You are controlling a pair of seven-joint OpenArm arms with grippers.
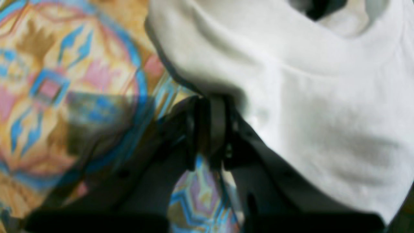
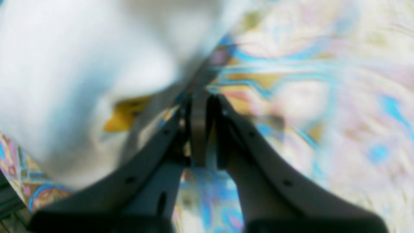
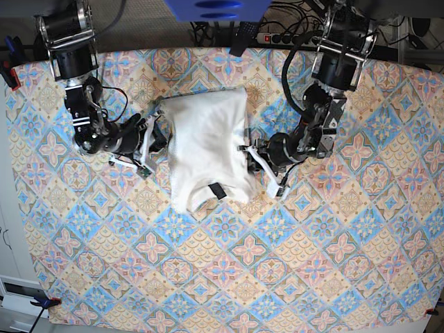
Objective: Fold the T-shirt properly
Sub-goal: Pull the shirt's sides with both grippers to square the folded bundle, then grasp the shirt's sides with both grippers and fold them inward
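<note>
The white T-shirt (image 3: 208, 139) lies in the middle of the table as a tall, narrow folded shape, its small dark neck tag (image 3: 218, 191) near the front end. My left gripper (image 3: 244, 149) rests at its right edge. In the left wrist view that gripper (image 1: 208, 103) is shut, its tips under the edge of the T-shirt (image 1: 307, 113); I cannot tell whether cloth is pinched. My right gripper (image 3: 154, 135) sits at the shirt's left edge. It is shut (image 2: 200, 97) in the blurred right wrist view, beside the T-shirt (image 2: 64, 81), where a patch of yellow print (image 2: 124, 115) peeks out.
A tablecloth (image 3: 312, 263) with a blue, orange and pink tile pattern covers the whole table. Clamps hold its corners, one at the front left (image 3: 43, 302). A blue thing with dark oval slots shows at the back edge, between the two arm bases.
</note>
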